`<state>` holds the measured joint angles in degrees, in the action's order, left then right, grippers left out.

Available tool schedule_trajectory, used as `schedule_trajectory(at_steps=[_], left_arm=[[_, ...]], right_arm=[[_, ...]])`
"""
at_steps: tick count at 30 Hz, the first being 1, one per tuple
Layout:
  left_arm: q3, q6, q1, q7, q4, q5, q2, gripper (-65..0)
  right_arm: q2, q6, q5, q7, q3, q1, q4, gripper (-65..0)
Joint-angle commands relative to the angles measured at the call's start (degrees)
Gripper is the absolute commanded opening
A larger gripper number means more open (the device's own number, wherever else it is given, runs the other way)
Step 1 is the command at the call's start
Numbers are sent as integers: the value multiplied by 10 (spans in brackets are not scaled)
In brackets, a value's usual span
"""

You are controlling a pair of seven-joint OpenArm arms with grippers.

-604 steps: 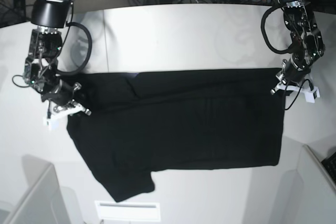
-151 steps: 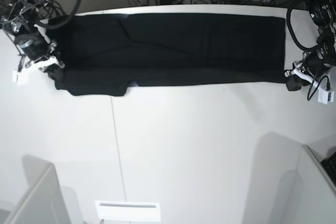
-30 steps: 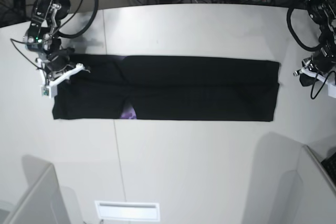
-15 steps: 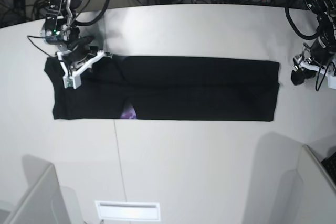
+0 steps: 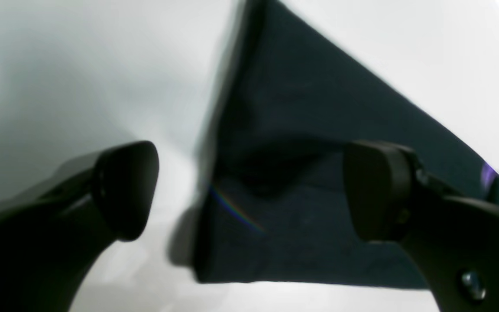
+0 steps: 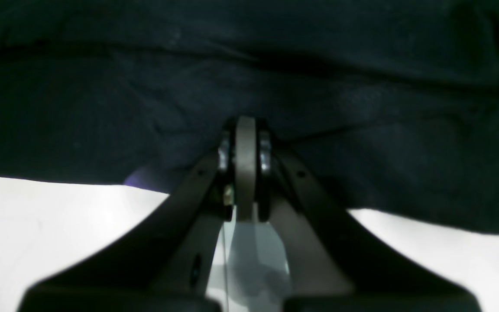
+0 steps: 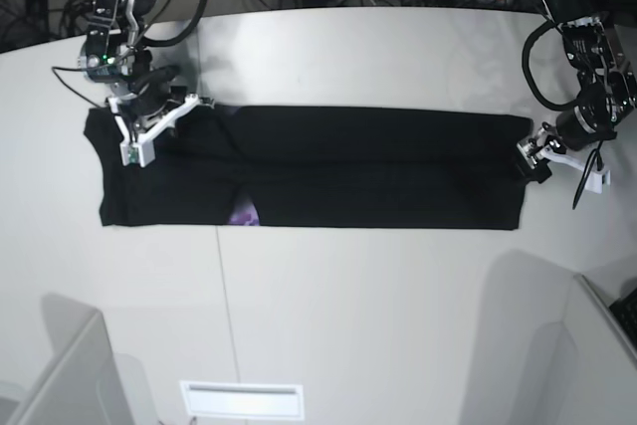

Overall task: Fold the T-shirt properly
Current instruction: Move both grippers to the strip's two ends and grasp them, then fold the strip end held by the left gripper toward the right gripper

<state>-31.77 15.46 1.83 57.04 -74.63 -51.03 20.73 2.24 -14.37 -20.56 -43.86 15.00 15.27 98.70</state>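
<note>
The white table (image 7: 328, 316) takes up most of the base view, with a thin seam running from near the cloth toward the near edge. Across its middle lies the T-shirt (image 7: 378, 171), black and folded into a long flat band that reaches from the left side almost to the right edge; a small purple patch of print shows at its near edge, left of centre. In the left wrist view the band's end (image 5: 301, 182) appears as layered dark cloth with a clean corner on the white surface.

The right gripper (image 7: 149, 131) is at the band's far-left end, over the cloth. Its wrist view shows the jaws pressed together with dark fabric bunched right around the tips — it appears to be pinching the T-shirt (image 6: 102, 108), though the contact itself is hidden in the folds.

The left gripper (image 7: 532, 159) sits at the band's right end, at the edge. Its two dark fingers (image 5: 124, 190) are spread wide apart — one over bare table, the other over the cloth — and nothing is held between them.
</note>
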Motion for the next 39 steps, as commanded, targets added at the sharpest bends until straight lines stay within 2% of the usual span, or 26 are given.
schedule_trajectory(at_steps=[1, 7, 11, 18, 21, 23, 29, 35, 39], left_arm=[[6, 2, -13, -2, 1, -6, 14, 0], [64, 2, -29, -2, 23, 14, 14, 0], [81, 2, -32, -2, 30, 38, 12, -193], [73, 2, -39, -3, 72, 39, 20, -650], [65, 1, -39, -26, 72, 39, 24, -650], [69, 1, -37, -42, 72, 39, 40, -650], [65, 1, -38, -51, 68, 38, 66, -650], [69, 1, -29, -45, -11, 38, 63, -650], [71, -1, 7, -45, -88, 38, 60, -650]], right_arm=[[3, -3, -7, 9, 2, -1, 13, -650], [3, -3, -7, 9, 5, 0, 13, -650], [3, -3, -7, 9, 4, 1, 13, -650], [3, -3, -7, 9, 6, 2, 22, -650], [3, -3, -7, 6, 5, 2, 36, -650], [3, -3, -7, 6, 3, 6, 46, -650], [-12, -3, -8, 6, 7, 10, 67, -650], [-18, -3, -8, 6, 7, 10, 67, -650], [-23, -3, -8, 6, 17, 10, 67, -650]])
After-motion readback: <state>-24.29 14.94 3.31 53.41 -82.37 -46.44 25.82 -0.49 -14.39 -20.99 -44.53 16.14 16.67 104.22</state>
